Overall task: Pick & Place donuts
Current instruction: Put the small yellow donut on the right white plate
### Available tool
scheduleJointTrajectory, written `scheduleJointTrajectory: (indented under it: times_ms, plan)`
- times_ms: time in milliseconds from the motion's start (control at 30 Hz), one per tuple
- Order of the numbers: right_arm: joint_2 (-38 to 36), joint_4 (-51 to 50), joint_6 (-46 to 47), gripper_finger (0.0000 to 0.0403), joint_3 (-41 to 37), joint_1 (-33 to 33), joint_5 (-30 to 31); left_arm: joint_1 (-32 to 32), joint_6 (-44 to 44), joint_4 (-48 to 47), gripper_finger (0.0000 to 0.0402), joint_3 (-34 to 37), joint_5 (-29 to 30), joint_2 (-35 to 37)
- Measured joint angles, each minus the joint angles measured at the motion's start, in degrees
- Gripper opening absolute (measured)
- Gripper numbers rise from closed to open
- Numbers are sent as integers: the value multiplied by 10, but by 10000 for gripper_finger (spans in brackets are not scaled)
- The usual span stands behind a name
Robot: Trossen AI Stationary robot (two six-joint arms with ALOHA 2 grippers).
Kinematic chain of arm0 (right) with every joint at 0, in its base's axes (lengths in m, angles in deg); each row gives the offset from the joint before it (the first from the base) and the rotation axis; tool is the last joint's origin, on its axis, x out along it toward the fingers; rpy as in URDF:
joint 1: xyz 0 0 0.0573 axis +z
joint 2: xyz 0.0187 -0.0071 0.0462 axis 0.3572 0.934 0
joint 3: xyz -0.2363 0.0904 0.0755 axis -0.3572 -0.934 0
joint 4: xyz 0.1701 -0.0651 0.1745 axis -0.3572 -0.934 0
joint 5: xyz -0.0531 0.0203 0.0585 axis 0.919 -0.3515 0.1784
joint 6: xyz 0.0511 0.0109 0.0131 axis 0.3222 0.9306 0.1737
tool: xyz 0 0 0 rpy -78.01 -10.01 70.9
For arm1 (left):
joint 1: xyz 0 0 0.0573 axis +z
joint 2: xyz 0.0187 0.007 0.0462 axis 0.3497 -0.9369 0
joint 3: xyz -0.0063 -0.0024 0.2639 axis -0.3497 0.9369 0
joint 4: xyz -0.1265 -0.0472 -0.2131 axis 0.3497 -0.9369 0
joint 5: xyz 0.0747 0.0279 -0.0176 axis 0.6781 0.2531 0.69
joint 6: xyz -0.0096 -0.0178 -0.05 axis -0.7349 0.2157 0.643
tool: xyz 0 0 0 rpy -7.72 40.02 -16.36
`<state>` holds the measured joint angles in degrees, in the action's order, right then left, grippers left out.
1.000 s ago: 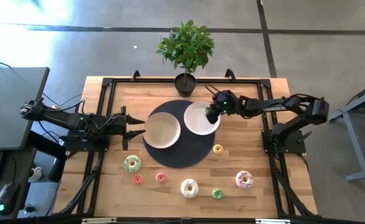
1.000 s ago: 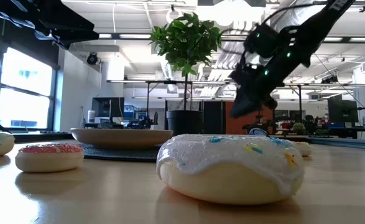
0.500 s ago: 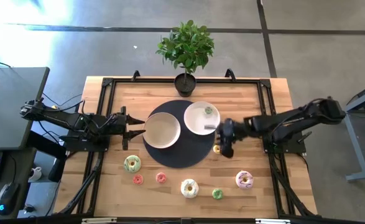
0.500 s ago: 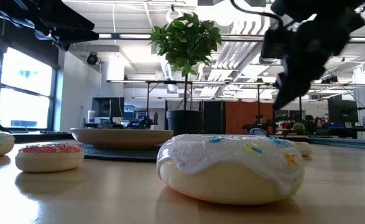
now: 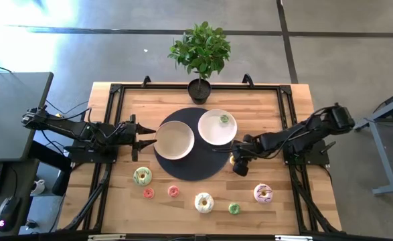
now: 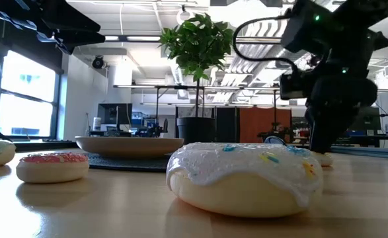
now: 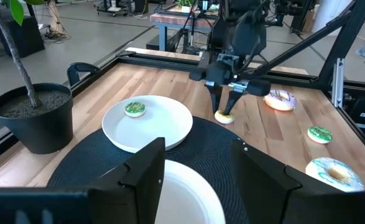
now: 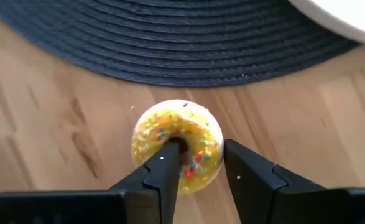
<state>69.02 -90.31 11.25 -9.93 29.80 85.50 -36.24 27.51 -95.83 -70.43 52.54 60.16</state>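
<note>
The tiny yellow donut (image 5: 234, 159) (image 8: 163, 130) lies flat on the wood just off the dark mat's right edge. My right gripper (image 5: 237, 163) (image 8: 201, 152) is open and down on it, pointing down: one finger is in the hole, the other outside the ring. A tiny green donut (image 5: 224, 119) (image 7: 134, 108) lies on the white plate (image 5: 209, 130). The other donuts lie along the near side: green-iced (image 5: 142, 176), two pink (image 5: 148, 193) (image 5: 173, 191), cream (image 5: 203, 201), small green (image 5: 233, 209), pink/white (image 5: 263, 194). My left gripper (image 5: 144, 138) waits open at the cream plate's (image 5: 176, 139) left rim. My right gripper comes at the yellow donut from above, with one finger (image 8: 168, 163) in the hole and the other (image 8: 247, 171) outside the ring's wall (image 8: 207, 152). The donut lies flat on the table. I cannot tell whether the fingers touch it.
Both plates sit on a round dark mat (image 5: 193, 169) in the table's middle. A potted plant (image 5: 200, 57) stands at the far edge. Black frame rails (image 5: 290, 167) run along the left and right sides. Bare wood lies between the mat and the near row of donuts.
My right gripper has moved from above the white plate toward the near edge and down onto the yellow donut. A tiny green donut now shows on the white plate where the gripper was.
</note>
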Motion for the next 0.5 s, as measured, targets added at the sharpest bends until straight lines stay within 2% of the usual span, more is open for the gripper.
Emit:
scheduleJointTrajectory:
  times_ms: [133,333,433,500]
  plan:
    - [7,2,23,105,1,-16,-22,0,0,0,179,0,0,0]
    - [-34,38,22,15,-1,-30,-61,0,0,0,179,0,0,0]
    - [-68,76,-4,21,-1,-41,-19,0,0,0,179,0,0,0]
    - [-84,107,-35,31,-1,-53,57,0,-1,0,179,0,0,0]
